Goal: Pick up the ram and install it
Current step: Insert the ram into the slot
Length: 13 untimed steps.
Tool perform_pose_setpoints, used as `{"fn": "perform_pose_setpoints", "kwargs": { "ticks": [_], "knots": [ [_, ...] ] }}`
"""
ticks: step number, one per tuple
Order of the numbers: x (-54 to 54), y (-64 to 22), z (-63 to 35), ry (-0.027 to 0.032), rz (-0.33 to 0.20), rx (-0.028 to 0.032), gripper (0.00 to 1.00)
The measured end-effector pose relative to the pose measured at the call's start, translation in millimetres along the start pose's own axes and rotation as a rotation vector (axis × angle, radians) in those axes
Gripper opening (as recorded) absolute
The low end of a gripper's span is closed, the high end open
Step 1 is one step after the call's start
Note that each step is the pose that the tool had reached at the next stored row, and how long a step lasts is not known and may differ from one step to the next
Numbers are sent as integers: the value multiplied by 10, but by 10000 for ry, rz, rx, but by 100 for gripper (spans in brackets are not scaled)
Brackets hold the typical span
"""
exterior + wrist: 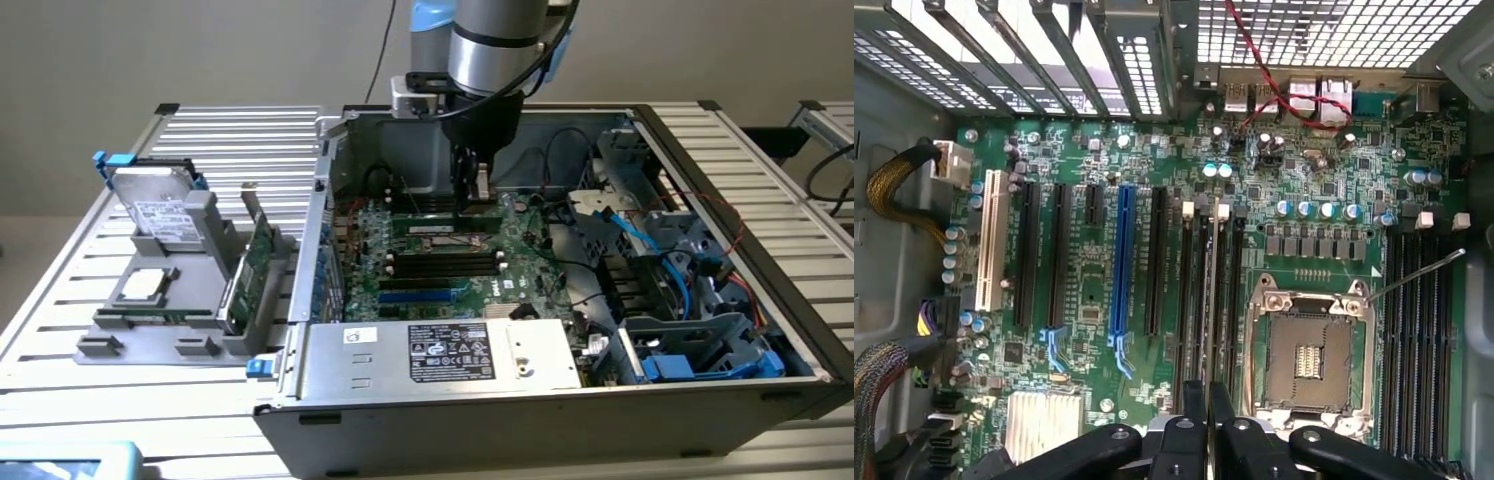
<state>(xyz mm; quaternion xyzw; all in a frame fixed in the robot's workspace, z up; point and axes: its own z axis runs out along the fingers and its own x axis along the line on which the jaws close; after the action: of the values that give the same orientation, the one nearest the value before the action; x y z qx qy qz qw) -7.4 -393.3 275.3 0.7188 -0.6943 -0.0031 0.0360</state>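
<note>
The jaws are pressed onto the ram (1209,300), held edge-on just above the black memory slots (1185,300). Its long axis appears parallel to them. In the exterior view the slots run nine to three o'clock, at about six o'clock from the jaws.

The exterior camera is sitting off the arm (497,40), high up and to one side of the open computer case (534,425). It is looking down at a slant from middling range, taking in the whole case and the slatted table (160,390) around it. The wrist camera is hanging close above the motherboard (1094,290) and facing straight down at it, sighting past the gripper (1208,395) pinching the ram (1209,300) edge-on. Both views are sharing the motherboard, with its blue slot (1119,260) and black memory slots (1419,330).
</note>
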Motion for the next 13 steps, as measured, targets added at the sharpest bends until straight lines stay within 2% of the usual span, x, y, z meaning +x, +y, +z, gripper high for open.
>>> {"fn": "perform_pose_setpoints", "kwargs": {
  "ticks": [3,7,8,13],
  "knots": [
    [-1,-1,24,42,2,-1,13],
    [-3,-4,64,181,10,-6,13],
    [-3,-4,72,200,10,-8,13],
    [-5,-6,112,203,11,-7,13]
  ]
}}
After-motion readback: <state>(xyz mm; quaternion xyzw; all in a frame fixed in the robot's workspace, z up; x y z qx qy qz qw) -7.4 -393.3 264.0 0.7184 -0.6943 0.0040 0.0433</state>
